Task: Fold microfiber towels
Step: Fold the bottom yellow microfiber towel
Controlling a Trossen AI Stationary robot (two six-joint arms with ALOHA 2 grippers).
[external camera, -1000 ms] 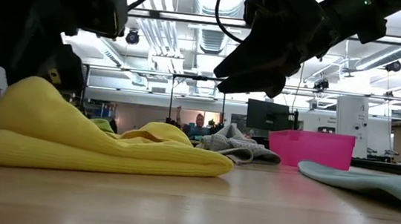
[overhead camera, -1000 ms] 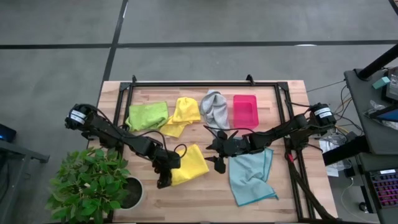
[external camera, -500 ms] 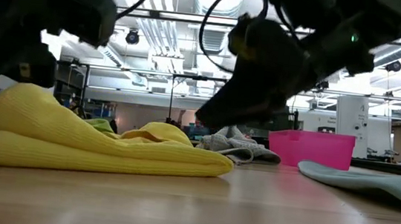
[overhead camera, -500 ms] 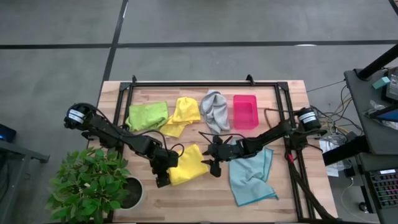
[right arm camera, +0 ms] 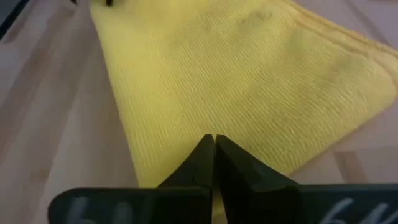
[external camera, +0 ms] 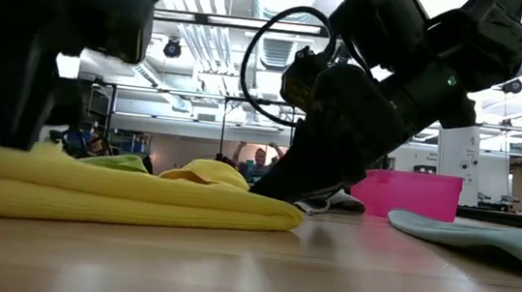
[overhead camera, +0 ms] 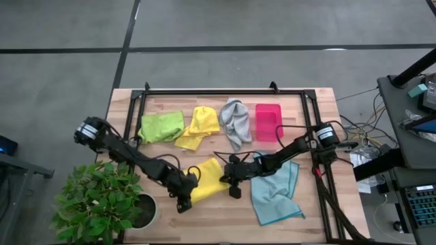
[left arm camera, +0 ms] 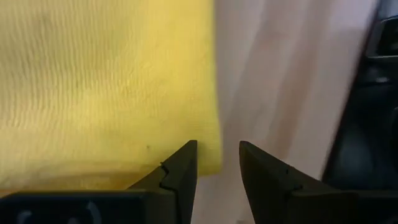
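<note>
A folded yellow towel (overhead camera: pixel 208 180) lies near the front edge of the counter (overhead camera: pixel 320 211), about halfway along it. Both grippers are down at this towel.

The right gripper (overhead camera: pixel 230 178) is at the towel's right edge. Its two fingers are pressed tight together with the towel's edge right at their tips; I cannot tell if any cloth is caught between them.

The left gripper (overhead camera: pixel 182 201) is at the towel's front left corner. Its fingers (left arm camera: pixel 180 171) stand a little apart, with a thin gap between them. They sit just over the towel's edge and hold nothing.

A blue towel (overhead camera: pixel 276 190) lies flat and crumpled toward the front right corner. Along the back edge there are a green towel (overhead camera: pixel 162 126), another yellow towel (overhead camera: pixel 197 126) and a grey towel (overhead camera: pixel 236 119), side by side. A pink tray (overhead camera: pixel 268 122) sits just beside the grey one.
</note>
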